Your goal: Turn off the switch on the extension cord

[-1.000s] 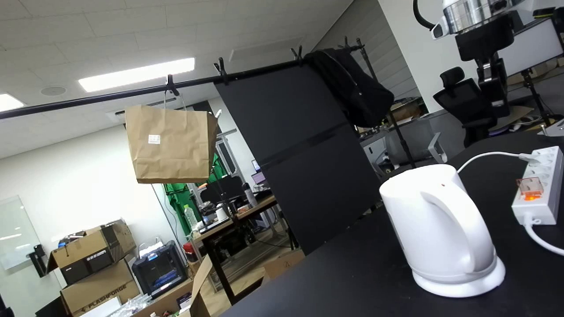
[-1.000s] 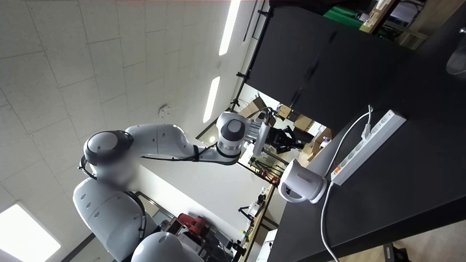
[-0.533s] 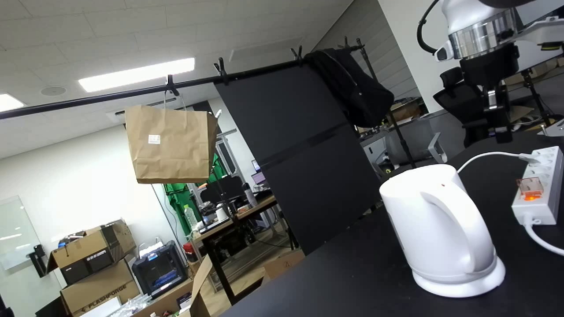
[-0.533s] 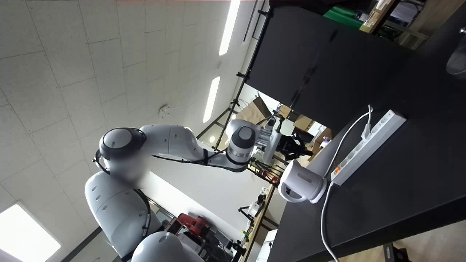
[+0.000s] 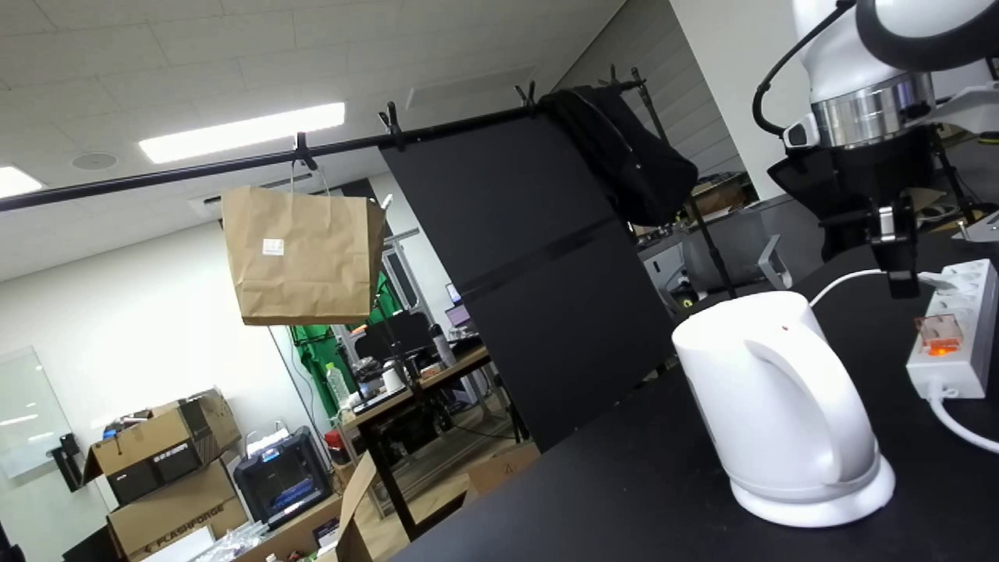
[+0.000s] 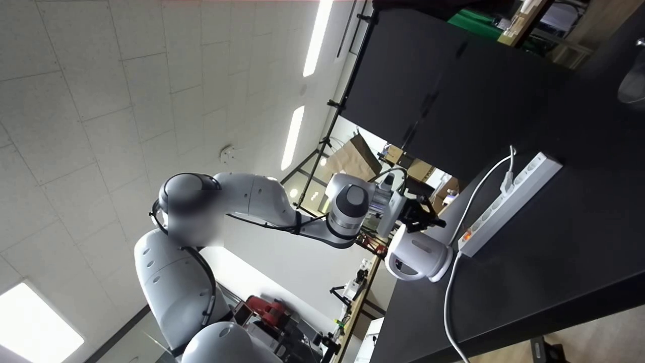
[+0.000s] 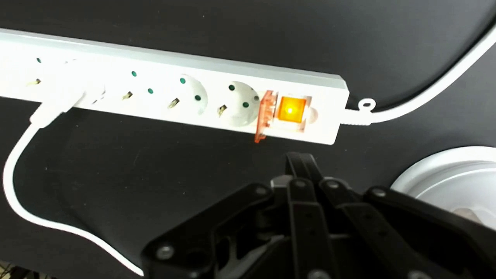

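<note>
Hand (image 7: 301, 155) hovers, 2 fingers (image 7: 297, 169) together, near the lit switch (image 7: 291, 109).

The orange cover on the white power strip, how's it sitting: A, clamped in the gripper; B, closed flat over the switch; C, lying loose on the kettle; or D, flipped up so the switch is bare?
D: in the wrist view the orange cover stands up beside the glowing switch, whose whole face shows, while the shut gripper is apart from both.
</note>
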Motion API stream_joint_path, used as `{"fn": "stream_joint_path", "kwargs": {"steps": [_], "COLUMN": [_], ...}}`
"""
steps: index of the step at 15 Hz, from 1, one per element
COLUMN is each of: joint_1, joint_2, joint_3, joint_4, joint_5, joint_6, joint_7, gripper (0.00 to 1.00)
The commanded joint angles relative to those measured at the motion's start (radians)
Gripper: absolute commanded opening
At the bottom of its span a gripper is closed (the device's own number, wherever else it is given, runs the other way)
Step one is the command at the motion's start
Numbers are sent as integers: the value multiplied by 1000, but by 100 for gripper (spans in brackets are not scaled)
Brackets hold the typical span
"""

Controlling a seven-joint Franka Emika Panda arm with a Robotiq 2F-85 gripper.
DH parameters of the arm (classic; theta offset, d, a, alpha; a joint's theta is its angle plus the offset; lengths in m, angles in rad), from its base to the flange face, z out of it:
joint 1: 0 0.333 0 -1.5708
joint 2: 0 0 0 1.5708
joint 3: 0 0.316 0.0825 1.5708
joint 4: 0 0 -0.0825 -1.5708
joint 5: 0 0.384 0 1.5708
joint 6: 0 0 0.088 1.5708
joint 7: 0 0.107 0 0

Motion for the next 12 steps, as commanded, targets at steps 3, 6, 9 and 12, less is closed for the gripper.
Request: {"fn": "stream_joint_path", "kwargs": {"steps": [3, 6, 9, 12], "joint_1": [-34, -49, -62, -67], "joint_2": [46, 67, 83, 98], "joint_3": [31, 41, 48, 47], "joint_4": [1, -2, -2, 1], "joint_5": [10, 6, 3, -3], "joint_6": [48, 81, 97, 108], "joint_7": [-3, -10, -11, -10], "gripper": [0, 0, 0, 0]}}
